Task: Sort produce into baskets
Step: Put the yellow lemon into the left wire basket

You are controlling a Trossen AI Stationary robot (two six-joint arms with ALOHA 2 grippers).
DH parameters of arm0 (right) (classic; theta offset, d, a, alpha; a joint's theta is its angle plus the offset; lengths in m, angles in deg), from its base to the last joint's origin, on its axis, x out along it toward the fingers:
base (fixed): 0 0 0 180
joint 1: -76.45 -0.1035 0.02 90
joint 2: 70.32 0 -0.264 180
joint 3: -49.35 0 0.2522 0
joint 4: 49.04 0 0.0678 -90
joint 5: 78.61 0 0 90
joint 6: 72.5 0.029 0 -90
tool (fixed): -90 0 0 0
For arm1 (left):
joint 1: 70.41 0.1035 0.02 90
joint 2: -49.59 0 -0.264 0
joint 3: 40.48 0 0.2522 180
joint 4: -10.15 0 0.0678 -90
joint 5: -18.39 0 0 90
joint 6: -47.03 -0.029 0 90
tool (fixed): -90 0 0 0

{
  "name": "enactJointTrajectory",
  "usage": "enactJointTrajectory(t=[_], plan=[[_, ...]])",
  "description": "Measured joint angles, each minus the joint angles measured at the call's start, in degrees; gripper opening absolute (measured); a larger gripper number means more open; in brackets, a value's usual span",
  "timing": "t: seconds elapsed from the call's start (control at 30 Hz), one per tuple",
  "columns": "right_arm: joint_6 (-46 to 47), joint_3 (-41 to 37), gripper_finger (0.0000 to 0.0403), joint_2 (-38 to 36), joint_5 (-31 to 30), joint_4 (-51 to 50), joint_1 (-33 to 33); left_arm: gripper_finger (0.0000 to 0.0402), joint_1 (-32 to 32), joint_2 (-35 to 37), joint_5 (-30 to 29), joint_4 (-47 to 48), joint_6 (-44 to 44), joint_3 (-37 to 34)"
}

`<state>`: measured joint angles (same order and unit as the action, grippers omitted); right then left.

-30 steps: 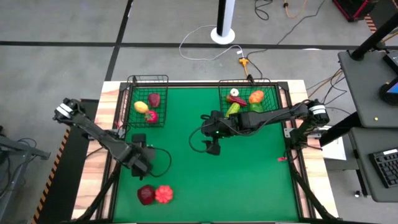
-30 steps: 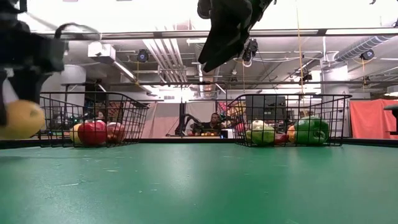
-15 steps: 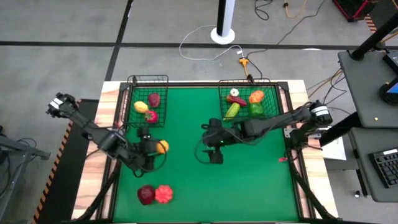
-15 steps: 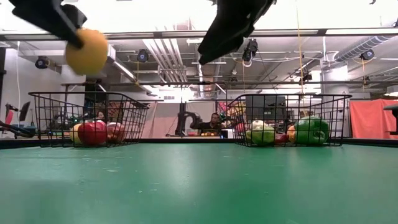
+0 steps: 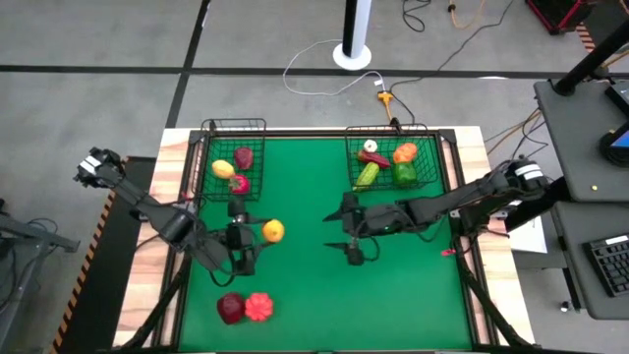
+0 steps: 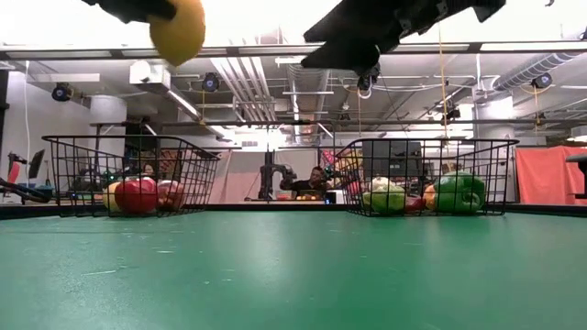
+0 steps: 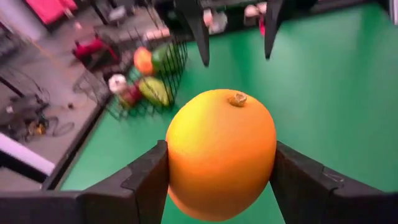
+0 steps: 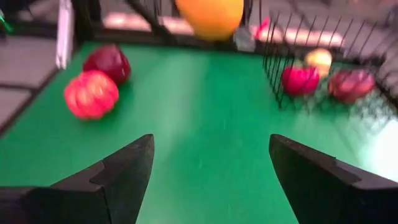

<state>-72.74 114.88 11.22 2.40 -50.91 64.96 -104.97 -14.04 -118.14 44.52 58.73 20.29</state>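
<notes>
Left pincer (image 5: 257,234) grips orange (image 5: 273,230), raised above desk (image 5: 393,295) centre. Right pincer (image 5: 352,236) open, empty, opposite. Step: carry or handover, probably. Next: reach proper basket (image 5: 234,157), release.

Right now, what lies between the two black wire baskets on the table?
Nothing lies there. In the high view, only bare green mat separates the left basket from the right basket. The low view shows the same empty stretch.

Orange fruit (image 5: 273,231) lifted mid-table, 2 red pieces (image 5: 245,308) on mat, 2 baskets (image 5: 234,126) part-filled
</notes>
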Motion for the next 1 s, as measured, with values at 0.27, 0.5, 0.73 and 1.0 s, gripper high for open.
enactJointTrajectory(t=[0.27,0.5,0.73,1.0], plan=[[-1.02,-4.82,0.0305,-3.72,-0.01,9.46,-0.02,0.0219,4.05,1.43,-6.94,-12.19,-6.83,-0.81],[-1.29,-4.74,0.0309,-5.05,-0.01,8.92,-0.02,0.0219,16.86,6.42,-11.81,-11.88,-3.80,-0.85],[-0.55,-4.70,0.0302,-5.21,-0.01,7.70,-0.02,0.0218,38.94,11.78,3.41,-2.71,0.68,-0.85],[0.13,-4.70,0.0306,-5.21,-0.03,7.65,0.01,0.0217,63.59,11.95,30.55,6.18,2.84,-0.85]])
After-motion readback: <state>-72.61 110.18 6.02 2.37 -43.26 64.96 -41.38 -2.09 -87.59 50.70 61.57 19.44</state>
